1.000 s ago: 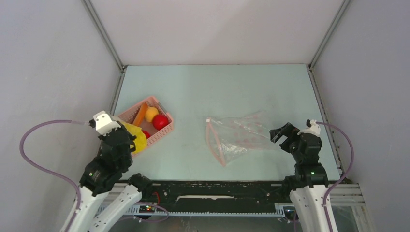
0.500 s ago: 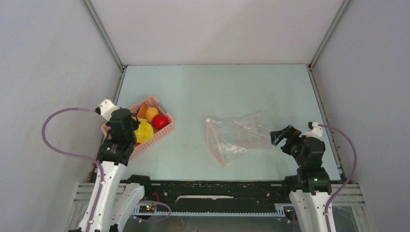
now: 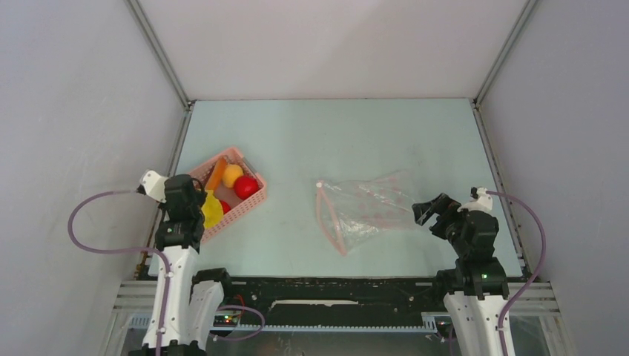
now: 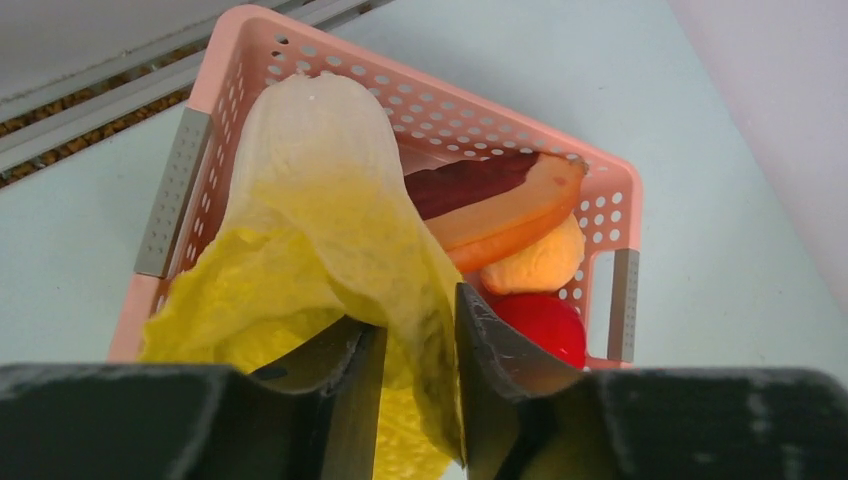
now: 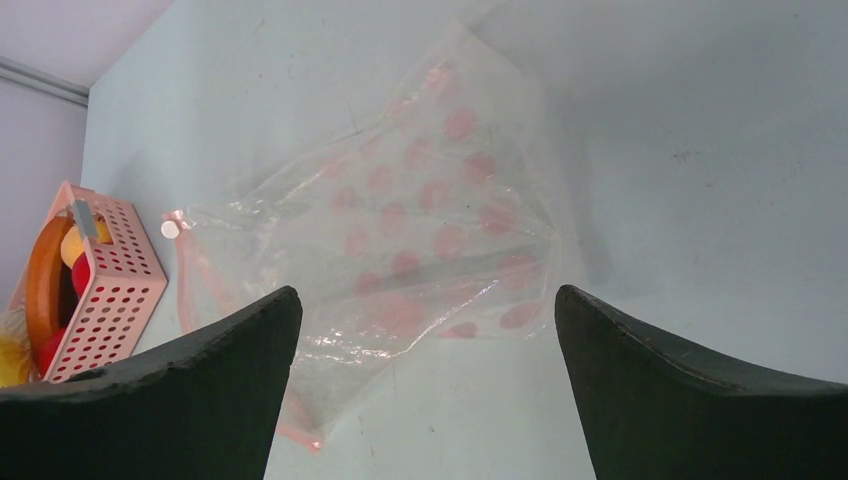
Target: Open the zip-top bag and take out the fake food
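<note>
The zip-top bag lies flat and crinkled on the table, its pinkish zip edge facing left; nothing shows inside it. The fake food sits in a pink basket: a red fruit, an orange-yellow fruit, an orange stick and a large yellow leafy piece. My left gripper hangs over the basket's near end, its jaws slightly parted, open, with the yellow piece lying between them. My right gripper stands wide open just right of the bag, holding nothing.
The pink basket stands close to the left wall rail. Bare table stretches between basket and bag and behind both. The enclosure's side walls close in on either side.
My left arm carried the yellow piece from the basket's near-left side in over the basket and lowered it, and its jaws have parted. The right arm barely shifted.
</note>
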`<state>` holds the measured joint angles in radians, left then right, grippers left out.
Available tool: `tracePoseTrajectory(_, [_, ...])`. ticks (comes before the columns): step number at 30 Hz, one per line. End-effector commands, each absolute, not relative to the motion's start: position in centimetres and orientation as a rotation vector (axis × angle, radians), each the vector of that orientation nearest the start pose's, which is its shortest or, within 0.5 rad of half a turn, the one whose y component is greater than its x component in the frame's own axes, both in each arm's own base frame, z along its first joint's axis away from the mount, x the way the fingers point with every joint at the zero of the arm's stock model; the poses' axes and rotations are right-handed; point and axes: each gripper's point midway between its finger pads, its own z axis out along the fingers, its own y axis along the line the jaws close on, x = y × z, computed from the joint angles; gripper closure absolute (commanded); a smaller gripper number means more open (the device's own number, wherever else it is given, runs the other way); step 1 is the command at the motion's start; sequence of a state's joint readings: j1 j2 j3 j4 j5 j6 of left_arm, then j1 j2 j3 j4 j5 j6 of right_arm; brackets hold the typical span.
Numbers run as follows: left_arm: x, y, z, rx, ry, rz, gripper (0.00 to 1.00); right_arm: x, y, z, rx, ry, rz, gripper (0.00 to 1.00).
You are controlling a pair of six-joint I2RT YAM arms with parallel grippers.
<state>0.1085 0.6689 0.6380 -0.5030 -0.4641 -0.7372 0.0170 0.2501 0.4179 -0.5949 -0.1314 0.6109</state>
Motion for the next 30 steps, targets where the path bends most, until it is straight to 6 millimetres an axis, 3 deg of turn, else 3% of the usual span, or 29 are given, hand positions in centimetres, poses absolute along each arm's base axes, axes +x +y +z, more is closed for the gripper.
tracePoseTrajectory(1, [25.4,8.3,18.3,-1.101,1.723,0.023,0.56,20.2,5.5,17.2,0.444,1.915,0.558,0.00])
tracePoseTrajectory(5, [25.0,8.2,19.8,-1.026,1.739,0.027,0.24,19.8,5.7,18.6,0.424,1.897,0.571,0.00])
tracePoseTrajectory(10, [24.1,7.2,21.7,-0.908,1.773,0.012,0.01,18.9,5.6,21.0,0.397,1.854,0.569,0.01])
tracePoseTrajectory(15, [21.6,6.5,23.8,-0.826,1.795,0.030,0.00,17.7,5.3,23.3,0.369,1.811,0.544,0.00])
tracePoseTrajectory(23, [15.4,5.4,29.0,-0.702,1.706,0.059,0.00,14.7,3.9,27.7,0.296,1.704,0.438,0.00])
tracePoseTrajectory(30, [8.2,6.3,33.4,-0.603,1.544,0.116,0.00,11.8,1.8,31.2,0.275,1.538,0.310,0.01])
